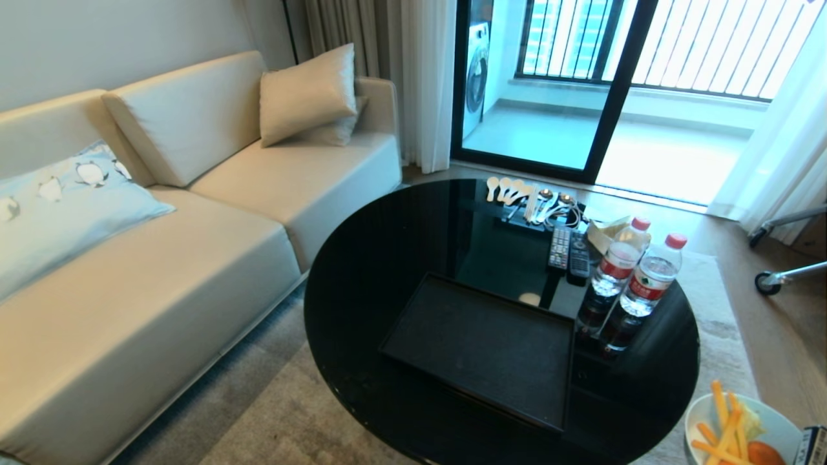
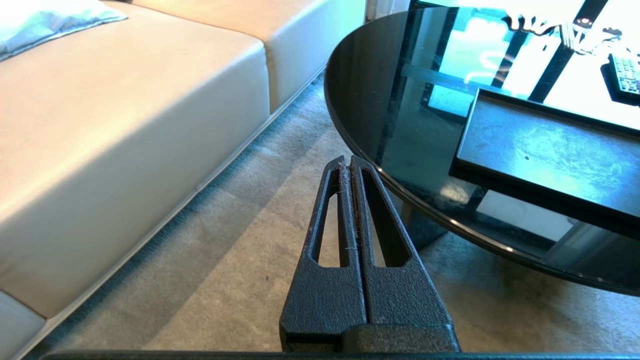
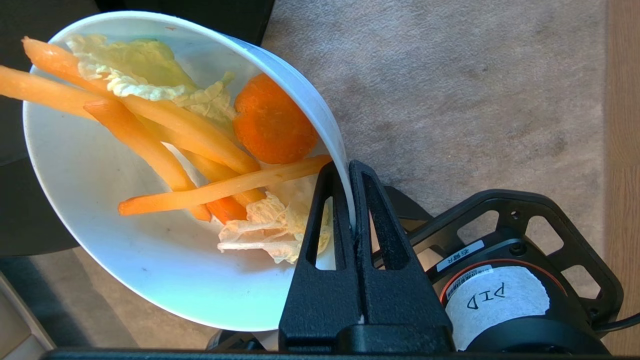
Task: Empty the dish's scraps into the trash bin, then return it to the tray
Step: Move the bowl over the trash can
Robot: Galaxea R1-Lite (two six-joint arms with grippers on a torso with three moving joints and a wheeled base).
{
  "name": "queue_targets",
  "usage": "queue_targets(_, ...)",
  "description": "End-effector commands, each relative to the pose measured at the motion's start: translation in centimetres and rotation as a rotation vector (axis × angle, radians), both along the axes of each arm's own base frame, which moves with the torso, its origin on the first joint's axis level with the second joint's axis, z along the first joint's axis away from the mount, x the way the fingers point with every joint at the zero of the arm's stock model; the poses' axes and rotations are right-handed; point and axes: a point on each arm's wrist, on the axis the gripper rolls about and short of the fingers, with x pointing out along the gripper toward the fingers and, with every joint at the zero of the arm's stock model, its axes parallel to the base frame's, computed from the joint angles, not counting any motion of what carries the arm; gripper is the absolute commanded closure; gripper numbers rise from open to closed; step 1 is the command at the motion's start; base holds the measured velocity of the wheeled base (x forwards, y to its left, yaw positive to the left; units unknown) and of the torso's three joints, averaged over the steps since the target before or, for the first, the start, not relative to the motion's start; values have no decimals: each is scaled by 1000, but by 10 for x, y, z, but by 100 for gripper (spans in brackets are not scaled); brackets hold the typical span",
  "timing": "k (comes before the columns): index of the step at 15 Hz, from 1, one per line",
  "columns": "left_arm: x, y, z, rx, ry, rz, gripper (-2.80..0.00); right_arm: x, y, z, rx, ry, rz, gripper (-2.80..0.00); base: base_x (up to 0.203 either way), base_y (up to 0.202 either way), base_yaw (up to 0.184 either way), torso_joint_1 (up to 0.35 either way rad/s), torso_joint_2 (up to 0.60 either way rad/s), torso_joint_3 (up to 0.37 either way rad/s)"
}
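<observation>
My right gripper (image 3: 346, 167) is shut on the rim of the white dish (image 3: 125, 260), one finger inside and one outside. The dish holds the scraps (image 3: 200, 140): orange carrot strips, a round carrot slice and pale leafy bits. In the head view the dish (image 1: 701, 413) shows at the bottom right corner, off the table over the carpet, with scraps (image 1: 727, 429) in it. The black tray (image 1: 481, 349) lies bare on the round black table (image 1: 375, 271). My left gripper (image 2: 346, 161) hangs shut and holding nothing over the carpet beside the table edge. The trash bin is out of view.
Two water bottles (image 1: 636, 284), remote controls (image 1: 568, 248) and spoons (image 1: 517, 192) sit on the table's far right side. A beige sofa (image 1: 161, 258) runs along the left. A black frame with a labelled round part (image 3: 505, 295) lies under the right wrist.
</observation>
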Motion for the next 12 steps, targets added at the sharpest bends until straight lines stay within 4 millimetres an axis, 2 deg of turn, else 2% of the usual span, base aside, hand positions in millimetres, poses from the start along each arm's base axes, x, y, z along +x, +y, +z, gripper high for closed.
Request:
queue_targets(1,0,0,0,-1,0,0,0,0,0,-1,0,7,-4,0,0,0,0,0,0,0)
queue_targets(5,0,0,0,-2,0,0,0,0,0,-1,0,8,-4,0,0,0,0,0,0,0)
queue_targets(12,0,0,0,-2,0,0,0,-1,0,-2,0,12,-4,0,-174,0,0,4,3,2)
